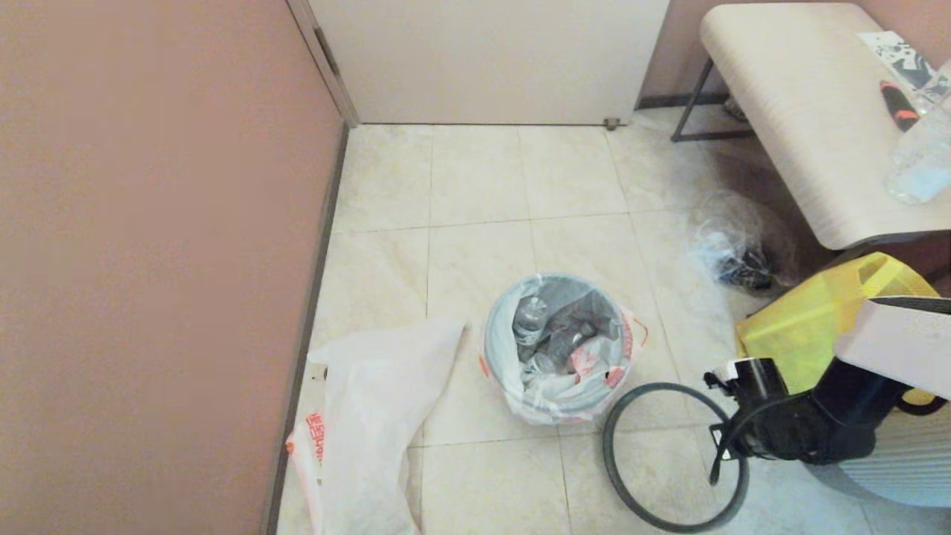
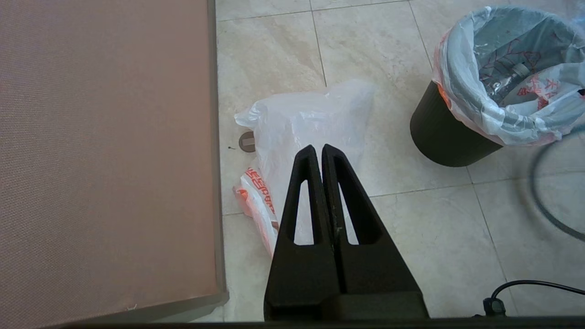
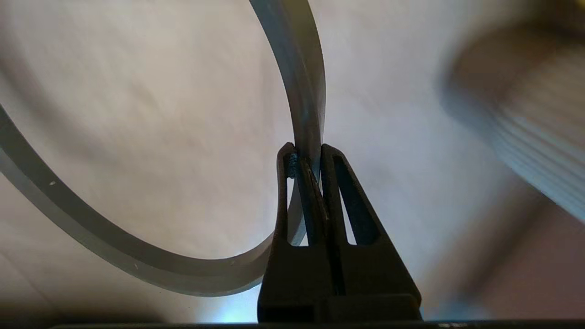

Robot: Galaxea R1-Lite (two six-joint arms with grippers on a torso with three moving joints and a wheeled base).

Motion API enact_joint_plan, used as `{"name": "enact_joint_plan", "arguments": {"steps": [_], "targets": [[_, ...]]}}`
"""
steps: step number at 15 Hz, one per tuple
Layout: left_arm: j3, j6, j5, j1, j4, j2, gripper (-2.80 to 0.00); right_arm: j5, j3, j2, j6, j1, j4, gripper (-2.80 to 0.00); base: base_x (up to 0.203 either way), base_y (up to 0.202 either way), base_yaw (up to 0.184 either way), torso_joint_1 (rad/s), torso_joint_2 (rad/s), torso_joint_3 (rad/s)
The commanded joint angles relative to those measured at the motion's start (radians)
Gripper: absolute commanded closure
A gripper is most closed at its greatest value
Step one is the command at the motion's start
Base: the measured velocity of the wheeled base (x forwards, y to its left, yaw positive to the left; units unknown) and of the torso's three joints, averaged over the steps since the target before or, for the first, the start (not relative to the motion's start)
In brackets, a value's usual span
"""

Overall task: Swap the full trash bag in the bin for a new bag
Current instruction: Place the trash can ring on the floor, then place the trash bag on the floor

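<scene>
The small round black plastic bin (image 1: 556, 349) stands on the pale tiled floor (image 1: 475, 193) near the middle of the scene. The full trash bag (image 1: 587, 364), a thin white plastic carrier bag with red-orange print, sits inside it with its edge folded out over the bin's mouth; crushed clear bottles and grey scraps show in its opening.

The bin's thin dark-grey hoop rim (image 1: 617, 475) is off the bin, just to its near right. The right gripper (image 1: 717, 453) has its fingers pinched tight on the hoop's right side, and in the right wrist view the band runs up between the closed fingertips (image 3: 287, 160). Whether the hoop's far edge touches the floor or hangs just clear of it is hard to tell from here.

The new bag (image 1: 371, 423), a limp translucent white plastic carrier bag with red-orange lettering, lies flat on the floor to the left of the bin, close to the pink-brown wall (image 1: 148, 260), its far corner reaching almost to the bin's side.

The left gripper (image 2: 320, 153) is parked above that limp bag with its fingers pressed together and nothing between them.

To the right of the bin lie a crumpled clear plastic bag of dark items (image 1: 732, 253) and, nearer, a yellow fabric tote (image 1: 810, 327). A pale bench with dark metal legs (image 1: 802, 111) stands at the far right.
</scene>
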Motion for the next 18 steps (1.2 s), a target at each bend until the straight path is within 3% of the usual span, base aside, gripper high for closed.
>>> {"name": "enact_joint_plan", "arguments": {"steps": [1,2,3,4,9,11,13,18], "targets": [[0.012,0.002,0.000,0.000,-0.001,0.001,0.00,0.131,-0.076,0.114,-0.012,-0.039,-0.010,0.00,0.000,0.000,0.000,0.000,0.00,0.000],[0.012,0.000,0.000,0.000,-0.001,0.001,0.00,0.148,-0.083,0.120,-0.042,-0.046,-0.010,0.00,0.000,0.000,0.000,0.000,0.00,0.000],[0.012,0.000,0.000,0.000,-0.001,0.001,0.00,0.146,-0.087,0.121,-0.083,-0.045,-0.008,-1.60,0.000,0.000,0.000,0.000,0.00,0.000],[0.012,0.000,0.000,0.000,-0.001,0.001,0.00,0.135,-0.086,0.114,-0.104,-0.041,-0.004,-2.80,0.000,0.000,0.000,0.000,0.00,0.000],[0.012,0.000,0.000,0.000,-0.001,0.001,0.00,0.103,0.033,-0.047,-0.095,0.006,0.046,-2.80,0.000,0.000,0.000,0.000,0.00,0.000],[0.012,0.000,0.000,0.000,-0.001,0.001,0.00,0.104,0.070,-0.132,-0.026,0.038,0.050,-2.80,0.000,0.000,0.000,0.000,0.00,0.000],[0.012,0.000,0.000,0.000,-0.001,0.001,0.00,0.107,0.095,-0.220,0.038,0.075,0.065,0.00,0.000,0.000,0.000,0.000,0.00,0.000],[0.012,0.000,0.000,0.000,-0.001,0.001,0.00,0.130,0.035,-0.317,0.096,0.148,0.089,0.00,0.000,0.000,0.000,0.000,0.00,0.000]]}}
